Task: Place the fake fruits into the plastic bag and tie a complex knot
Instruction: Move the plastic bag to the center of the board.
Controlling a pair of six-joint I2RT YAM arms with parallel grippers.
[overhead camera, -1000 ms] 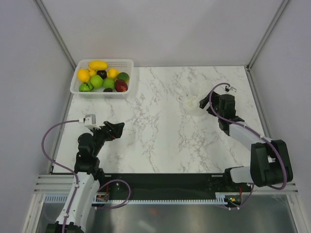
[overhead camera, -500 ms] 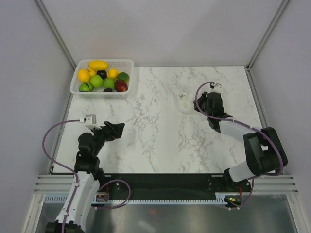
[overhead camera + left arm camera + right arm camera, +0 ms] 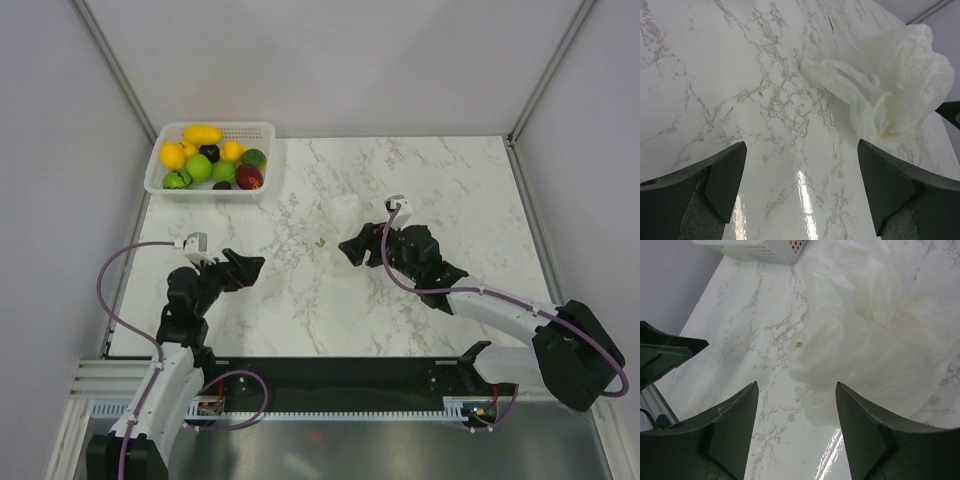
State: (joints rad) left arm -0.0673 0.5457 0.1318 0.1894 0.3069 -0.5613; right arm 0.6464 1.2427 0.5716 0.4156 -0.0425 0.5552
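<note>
Plastic bag (image 3: pixel 338 224) at right claw (image 3: pixel 796 388), basket (image 3: pixel 210 191) well apart

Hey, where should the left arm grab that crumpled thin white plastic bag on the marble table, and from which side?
Probably the puffed, crumpled bunch of the thin white plastic bag, from above: its folds stand up off the marble table, so the open left tool can pinch one. The flatter tail stretched toward that tool hugs the surface and offers little to close on.
</note>
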